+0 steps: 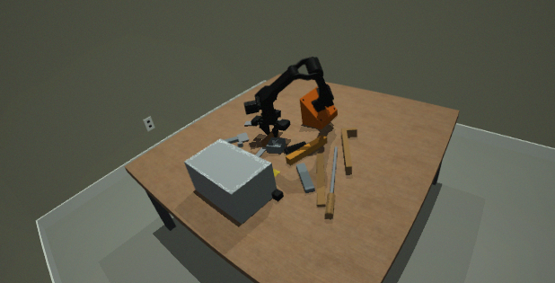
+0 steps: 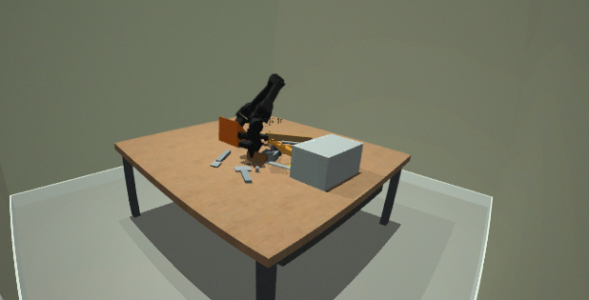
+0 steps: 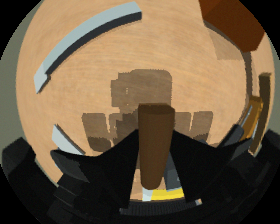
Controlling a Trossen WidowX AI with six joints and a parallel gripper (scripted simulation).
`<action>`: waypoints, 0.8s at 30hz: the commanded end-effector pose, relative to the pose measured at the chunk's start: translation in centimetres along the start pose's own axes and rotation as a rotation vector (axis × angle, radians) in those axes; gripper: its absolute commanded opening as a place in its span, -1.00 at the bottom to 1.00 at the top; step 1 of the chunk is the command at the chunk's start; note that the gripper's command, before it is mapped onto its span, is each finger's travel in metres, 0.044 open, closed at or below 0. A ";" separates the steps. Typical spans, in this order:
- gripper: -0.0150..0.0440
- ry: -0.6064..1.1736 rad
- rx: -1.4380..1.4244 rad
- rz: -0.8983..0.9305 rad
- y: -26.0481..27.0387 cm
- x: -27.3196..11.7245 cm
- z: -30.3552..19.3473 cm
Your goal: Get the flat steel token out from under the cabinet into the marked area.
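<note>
My gripper (image 1: 273, 135) (image 2: 253, 154) (image 3: 152, 132) points down, low over the table, and is shut on a brown handle (image 3: 156, 152). A thin pale grey strip (image 1: 260, 153) (image 2: 279, 164) runs from near the handle toward the cabinet; whether the two are joined cannot be told. The cabinet (image 1: 238, 186) (image 2: 316, 164) is a pale grey box. A yellow patch (image 1: 277, 172) (image 3: 168, 194) shows beside it, mostly hidden; it may be part of the marked area. The steel token and the vent slots are not visible.
A dark grey block (image 1: 276, 145) (image 2: 272, 155) stands close beside the gripper. A T-shaped grey piece (image 2: 244, 171) and a grey bar (image 2: 222, 157) (image 3: 81, 37) lie nearby. An orange-yellow bar (image 1: 306, 151), a grey slab (image 1: 305, 178), a wood-handled rod (image 1: 330, 206) and a black cube (image 1: 277, 195) also lie there.
</note>
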State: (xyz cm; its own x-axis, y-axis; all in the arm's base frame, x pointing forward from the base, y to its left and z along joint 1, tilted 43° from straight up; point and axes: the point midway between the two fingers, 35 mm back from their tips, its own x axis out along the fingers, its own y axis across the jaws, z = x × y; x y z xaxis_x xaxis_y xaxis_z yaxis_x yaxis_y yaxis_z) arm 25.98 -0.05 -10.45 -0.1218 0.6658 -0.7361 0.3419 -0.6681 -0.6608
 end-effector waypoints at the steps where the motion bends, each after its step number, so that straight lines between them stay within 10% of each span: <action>1: -0.49 0.003 -0.002 0.001 0.0 0.0 -0.8; 24: -0.49 0.005 -0.002 0.000 -0.1 -0.1 -4.1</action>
State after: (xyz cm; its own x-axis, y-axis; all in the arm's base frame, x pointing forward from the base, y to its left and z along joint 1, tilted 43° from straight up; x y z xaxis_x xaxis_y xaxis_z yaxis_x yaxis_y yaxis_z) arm 29.13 1.09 -9.89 -0.1212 0.6679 -0.7343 0.3392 -0.6674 -0.6630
